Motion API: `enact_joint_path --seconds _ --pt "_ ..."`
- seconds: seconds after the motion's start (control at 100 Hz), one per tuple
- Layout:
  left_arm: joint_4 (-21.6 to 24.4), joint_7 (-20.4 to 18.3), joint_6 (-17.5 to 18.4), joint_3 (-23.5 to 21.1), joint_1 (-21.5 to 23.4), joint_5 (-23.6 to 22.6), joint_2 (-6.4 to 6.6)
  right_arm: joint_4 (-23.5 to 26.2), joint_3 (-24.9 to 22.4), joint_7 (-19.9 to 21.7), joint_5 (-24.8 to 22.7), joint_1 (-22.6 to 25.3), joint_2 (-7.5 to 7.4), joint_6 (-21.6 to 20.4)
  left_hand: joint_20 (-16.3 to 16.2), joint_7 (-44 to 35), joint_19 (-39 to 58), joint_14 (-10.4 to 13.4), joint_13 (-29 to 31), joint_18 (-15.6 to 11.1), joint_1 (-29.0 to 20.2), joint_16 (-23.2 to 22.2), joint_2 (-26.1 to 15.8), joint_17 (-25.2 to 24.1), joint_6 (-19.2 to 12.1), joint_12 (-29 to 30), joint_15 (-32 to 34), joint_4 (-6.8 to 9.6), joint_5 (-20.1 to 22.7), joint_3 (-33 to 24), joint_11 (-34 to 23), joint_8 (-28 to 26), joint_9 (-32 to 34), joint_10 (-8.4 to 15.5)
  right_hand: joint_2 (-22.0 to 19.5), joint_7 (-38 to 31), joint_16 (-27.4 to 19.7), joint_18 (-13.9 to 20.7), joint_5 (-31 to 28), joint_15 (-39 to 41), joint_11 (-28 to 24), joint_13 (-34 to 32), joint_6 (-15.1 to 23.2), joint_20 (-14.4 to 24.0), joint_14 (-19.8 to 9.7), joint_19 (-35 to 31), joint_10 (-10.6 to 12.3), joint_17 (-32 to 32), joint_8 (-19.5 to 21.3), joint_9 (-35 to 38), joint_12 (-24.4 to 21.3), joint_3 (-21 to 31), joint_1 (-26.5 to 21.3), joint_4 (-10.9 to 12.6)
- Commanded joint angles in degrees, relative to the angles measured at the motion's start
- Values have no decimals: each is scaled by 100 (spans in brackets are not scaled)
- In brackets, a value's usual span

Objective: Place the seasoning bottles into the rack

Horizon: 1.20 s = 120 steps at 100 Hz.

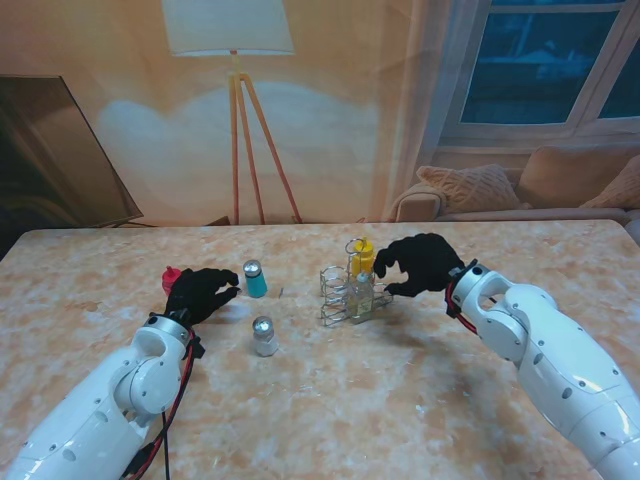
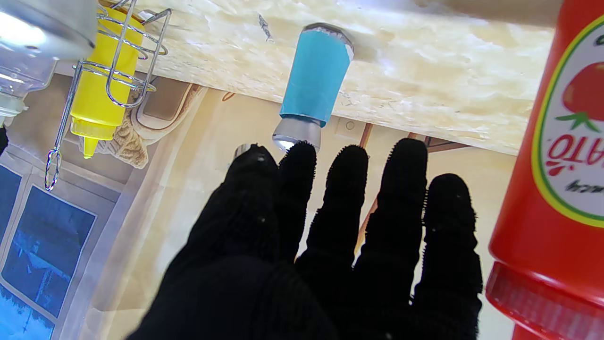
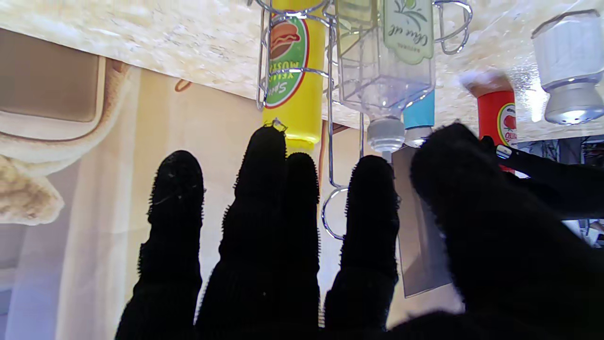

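The wire rack [image 1: 345, 295] stands mid-table holding a yellow mustard bottle [image 1: 362, 258] and a clear oil bottle [image 1: 360, 293]. My right hand [image 1: 420, 263] hovers open just right of the rack, fingers spread and holding nothing; its wrist view shows the mustard bottle [image 3: 290, 71] and the oil bottle [image 3: 389, 61] close ahead. A teal shaker [image 1: 255, 278] stands left of the rack, a white shaker [image 1: 264, 336] nearer to me. My left hand [image 1: 200, 292] is open beside the teal shaker [image 2: 315, 87]. The red ketchup bottle [image 1: 171, 277] peeks out behind it, and looms as ketchup bottle [image 2: 557, 156].
The marble table [image 1: 420, 400] reaches to a far edge near a floor lamp [image 1: 235, 120] and a sofa [image 1: 520, 190]. The white shaker [image 3: 568, 66] and the ketchup bottle [image 3: 495, 113] show beyond the rack in the right wrist view.
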<state>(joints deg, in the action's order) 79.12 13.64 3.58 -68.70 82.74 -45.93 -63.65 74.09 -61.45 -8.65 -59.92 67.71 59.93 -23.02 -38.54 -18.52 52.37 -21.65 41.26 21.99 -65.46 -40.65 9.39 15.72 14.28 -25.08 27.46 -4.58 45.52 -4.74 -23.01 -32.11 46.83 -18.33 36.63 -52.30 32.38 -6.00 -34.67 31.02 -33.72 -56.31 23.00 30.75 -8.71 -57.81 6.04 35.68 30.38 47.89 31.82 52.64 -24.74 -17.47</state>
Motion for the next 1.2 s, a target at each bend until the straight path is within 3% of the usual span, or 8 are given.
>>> enact_joint_path --seconds 0.0,0.38,0.56,1.19 --pt "22 -79 10 4 11 -13 -4 17 -14 46 13 178 -5 123 -88 -78 82 -6 -3 95 -14 -144 41 -41 -42 -31 121 60 -45 -137 -55 -54 -78 4 -150 -50 -88 -93 48 -48 74 82 34 -96 74 -124 -74 -94 47 16 -59 -178 -137 142" --pt "23 -97 0 25 8 -18 -1 -113 -105 -43 309 463 62 637 -86 -80 74 -7 -9 99 3 -144 48 -52 -42 -30 119 54 -46 -177 -51 -55 -79 -15 -780 -201 -38 -205 -48 -17 85 88 -19 -193 154 -137 -107 -225 -27 174 6 -901 -585 381" --pt "21 -116 -3 45 -1 -18 2 -258 -6 -213 442 494 111 900 -87 -82 75 -12 -9 94 16 -144 43 -49 -43 -30 119 50 -44 -187 -50 -56 -80 -12 -806 -201 -25 -288 -113 6 74 71 -18 -197 181 -168 -117 -241 0 218 19 -966 -655 427" --pt "131 -227 -73 103 56 -45 19 -252 -108 -254 433 552 109 861 -87 -78 70 -11 -17 98 38 -139 39 -48 -46 -26 109 44 -49 -216 -41 -53 -88 -16 -806 -166 -17 -306 -99 23 65 89 -54 -221 174 -219 -103 -281 27 220 33 -966 -678 439"
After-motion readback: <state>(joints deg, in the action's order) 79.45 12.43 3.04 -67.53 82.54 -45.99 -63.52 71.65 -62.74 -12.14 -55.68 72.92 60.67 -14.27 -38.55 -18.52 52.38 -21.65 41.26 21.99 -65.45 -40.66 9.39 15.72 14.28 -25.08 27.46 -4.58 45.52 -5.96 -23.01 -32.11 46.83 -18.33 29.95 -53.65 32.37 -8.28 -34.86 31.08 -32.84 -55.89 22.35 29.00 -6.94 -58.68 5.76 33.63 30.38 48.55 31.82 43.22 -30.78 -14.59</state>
